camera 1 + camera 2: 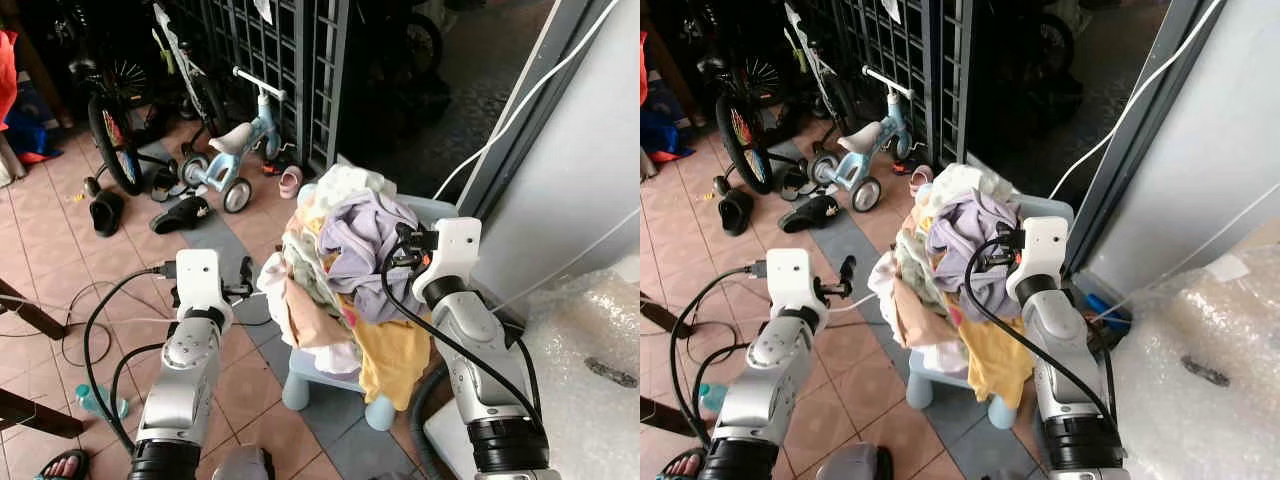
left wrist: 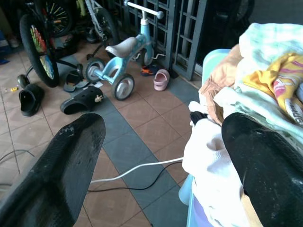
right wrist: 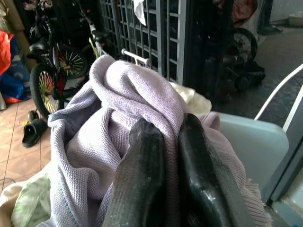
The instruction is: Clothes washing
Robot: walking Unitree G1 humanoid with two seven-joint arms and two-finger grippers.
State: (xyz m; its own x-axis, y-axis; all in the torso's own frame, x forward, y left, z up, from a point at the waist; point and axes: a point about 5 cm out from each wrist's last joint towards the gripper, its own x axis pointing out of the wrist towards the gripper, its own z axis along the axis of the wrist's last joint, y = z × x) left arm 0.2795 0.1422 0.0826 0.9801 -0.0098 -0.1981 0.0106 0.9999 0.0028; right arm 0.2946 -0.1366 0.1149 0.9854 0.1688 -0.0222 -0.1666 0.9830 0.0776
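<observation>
A heap of mixed clothes [image 1: 330, 270] sits on a pale blue plastic chair [image 1: 330, 385]. The right wrist view shows the right hand [image 3: 171, 137] pinched tight on the lilac knitted garment [image 3: 118, 142] atop the heap. The left hand [image 2: 161, 146] is spread wide, one finger [image 2: 265, 161] near white cloth [image 2: 208, 161] at the heap's edge.

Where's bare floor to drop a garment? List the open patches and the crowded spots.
Free: grey tiles between the chair and black sandals. Crowded: clothes pile, where the right gripper pinches the lilac garment; cables beside the open left gripper.
</observation>
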